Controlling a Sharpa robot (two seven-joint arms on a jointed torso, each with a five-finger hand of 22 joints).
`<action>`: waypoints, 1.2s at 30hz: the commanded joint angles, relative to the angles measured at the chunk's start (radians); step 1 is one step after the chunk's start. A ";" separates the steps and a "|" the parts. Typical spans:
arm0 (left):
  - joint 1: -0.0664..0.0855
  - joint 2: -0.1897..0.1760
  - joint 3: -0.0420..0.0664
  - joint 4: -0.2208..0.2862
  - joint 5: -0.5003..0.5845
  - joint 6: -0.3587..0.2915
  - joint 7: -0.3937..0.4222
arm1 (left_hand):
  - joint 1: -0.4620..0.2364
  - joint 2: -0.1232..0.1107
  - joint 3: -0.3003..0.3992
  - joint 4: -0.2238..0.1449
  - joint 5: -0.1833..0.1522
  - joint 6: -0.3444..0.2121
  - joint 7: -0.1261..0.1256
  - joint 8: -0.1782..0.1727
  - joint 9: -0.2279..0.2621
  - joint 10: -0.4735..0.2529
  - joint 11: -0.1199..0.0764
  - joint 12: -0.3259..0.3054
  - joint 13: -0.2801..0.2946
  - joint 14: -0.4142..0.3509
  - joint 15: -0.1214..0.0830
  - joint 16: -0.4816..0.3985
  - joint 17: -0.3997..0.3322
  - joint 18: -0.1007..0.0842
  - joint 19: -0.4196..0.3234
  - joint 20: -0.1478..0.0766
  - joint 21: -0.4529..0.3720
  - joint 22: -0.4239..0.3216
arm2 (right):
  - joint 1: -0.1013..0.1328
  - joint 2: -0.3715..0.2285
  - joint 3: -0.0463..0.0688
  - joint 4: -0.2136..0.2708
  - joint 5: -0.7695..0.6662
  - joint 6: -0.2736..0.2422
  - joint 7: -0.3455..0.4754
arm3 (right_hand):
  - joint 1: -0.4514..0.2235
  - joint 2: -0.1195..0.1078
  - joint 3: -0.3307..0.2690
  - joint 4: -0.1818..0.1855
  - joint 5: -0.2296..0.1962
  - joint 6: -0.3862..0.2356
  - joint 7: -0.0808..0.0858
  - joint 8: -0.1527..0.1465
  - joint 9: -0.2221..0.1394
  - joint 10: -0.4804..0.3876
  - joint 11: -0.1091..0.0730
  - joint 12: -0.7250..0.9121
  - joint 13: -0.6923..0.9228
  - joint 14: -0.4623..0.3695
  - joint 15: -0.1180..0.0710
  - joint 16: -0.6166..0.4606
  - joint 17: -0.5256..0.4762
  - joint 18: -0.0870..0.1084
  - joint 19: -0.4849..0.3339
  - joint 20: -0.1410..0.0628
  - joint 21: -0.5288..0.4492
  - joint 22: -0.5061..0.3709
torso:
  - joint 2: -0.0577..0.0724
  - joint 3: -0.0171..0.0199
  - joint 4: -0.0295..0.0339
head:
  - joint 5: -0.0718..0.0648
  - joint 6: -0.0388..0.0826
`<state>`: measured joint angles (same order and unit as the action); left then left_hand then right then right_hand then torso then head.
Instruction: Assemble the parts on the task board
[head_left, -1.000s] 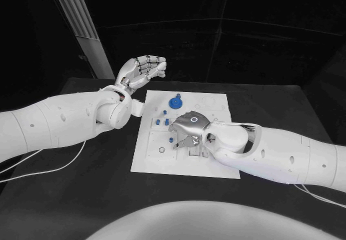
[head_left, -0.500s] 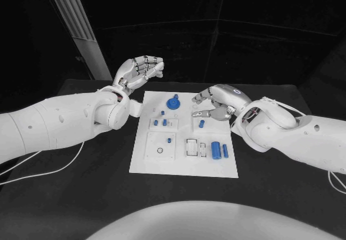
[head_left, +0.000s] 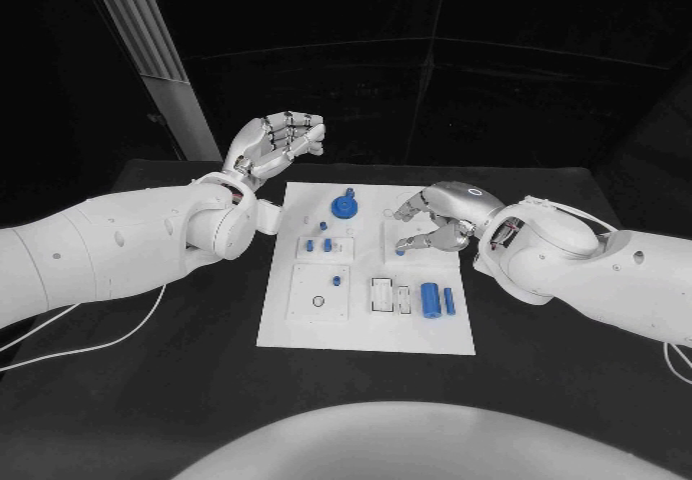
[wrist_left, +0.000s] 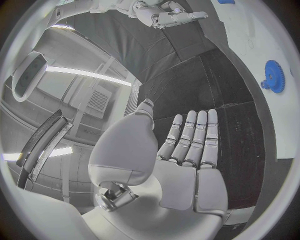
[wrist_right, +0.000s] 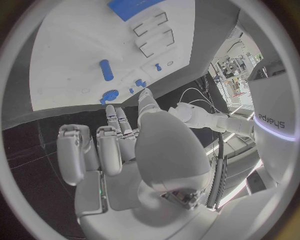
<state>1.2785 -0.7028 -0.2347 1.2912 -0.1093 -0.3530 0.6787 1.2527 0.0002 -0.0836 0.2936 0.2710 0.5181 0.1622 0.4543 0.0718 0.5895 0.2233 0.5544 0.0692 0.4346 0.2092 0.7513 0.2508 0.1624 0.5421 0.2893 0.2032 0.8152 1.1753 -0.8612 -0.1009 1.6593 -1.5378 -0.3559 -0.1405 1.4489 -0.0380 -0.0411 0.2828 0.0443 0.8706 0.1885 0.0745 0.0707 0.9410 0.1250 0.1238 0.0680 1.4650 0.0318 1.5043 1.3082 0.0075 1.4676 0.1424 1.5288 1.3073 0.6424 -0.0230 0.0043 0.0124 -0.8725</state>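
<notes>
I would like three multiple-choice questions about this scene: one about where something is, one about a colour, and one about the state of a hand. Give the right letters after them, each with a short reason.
1. Where is the left hand?
A. resting on the task board
B. raised beyond the far left corner of the task board
C. under the table

2. What colour is the round gear-like part near the board's far edge?
A. blue
B. red
C. yellow

3. What does the right hand hold?
A. the gear
B. a long peg
C. nothing

Answers:
1 B, the head view shows it lifted off the board.
2 A, it is blue in the head view.
3 C, its palm is empty in the right wrist view.
</notes>
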 joint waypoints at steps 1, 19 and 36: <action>0.001 -0.001 0.001 0.001 0.002 0.010 0.133 | 0.001 0.012 -0.006 -0.001 0.007 -0.008 0.107 0.003 -0.001 -0.006 0.003 0.004 -0.002 -0.008 0.000 0.005 -0.001 -0.021 0.007 -0.003 -0.005 -0.001 | -0.004 0.010 0.000 -0.007 -0.110 0.100 -0.082 | 0.019 -0.003 0.004 -0.006 0.002 0.001 -0.009 -0.005 0.000 -0.004 -0.004 0.006 0.001 0.065 -0.011 -0.006 0.057 0.006 0.075 -0.011 -0.002 0.239 | -0.001 -0.0004 0.0007 | -0.002 0.000; 0.001 -0.003 0.001 0.005 0.002 0.009 0.133 | 0.001 0.012 -0.006 -0.001 0.007 -0.008 0.107 0.003 -0.001 -0.006 0.003 0.004 -0.002 -0.008 0.000 0.005 -0.001 -0.021 0.007 -0.003 -0.005 -0.001 | -0.022 0.081 0.000 -0.075 -0.171 0.162 -0.165 | 0.084 0.039 0.028 -0.029 0.002 0.019 -0.023 0.002 0.002 0.001 -0.018 0.028 0.004 0.067 -0.019 -0.005 0.060 0.010 0.067 -0.021 -0.014 0.233 | 0.000 -0.0010 0.0000 | 0.003 0.000; 0.001 -0.001 0.001 0.004 0.002 0.010 0.131 | 0.001 0.012 -0.006 -0.001 0.007 -0.008 0.107 0.003 -0.001 -0.006 0.003 0.004 -0.002 -0.008 0.000 0.005 -0.001 -0.021 0.007 -0.003 -0.005 -0.001 | -0.031 0.119 0.000 -0.111 -0.182 0.211 -0.176 | 0.133 0.086 0.051 -0.017 0.002 0.100 -0.045 0.029 0.009 0.113 -0.041 0.069 -0.001 0.069 -0.025 -0.004 0.061 0.010 0.067 -0.029 -0.014 0.233 | -0.001 -0.0010 0.0011 | 0.002 0.000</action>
<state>1.2781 -0.7045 -0.2347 1.2935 -0.1092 -0.3524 0.6787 1.2527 0.0002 -0.0836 0.2936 0.2711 0.5181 0.1622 0.4542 0.0720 0.5896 0.2233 0.5544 0.0693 0.4346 0.2092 0.7513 0.2511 0.1624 0.5421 0.2893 0.2032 0.8155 1.1432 -0.7432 -0.1011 1.5493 -1.7068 -0.1720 -0.3084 1.5728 0.0465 0.0093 0.2605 0.0443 0.9630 0.1435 0.0987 0.0787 1.0482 0.0829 0.1887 0.0681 1.4687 0.0138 1.5005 1.3082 0.0075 1.4654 0.1230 1.5181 1.3074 0.6412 -0.0240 0.0049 0.0141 -0.8725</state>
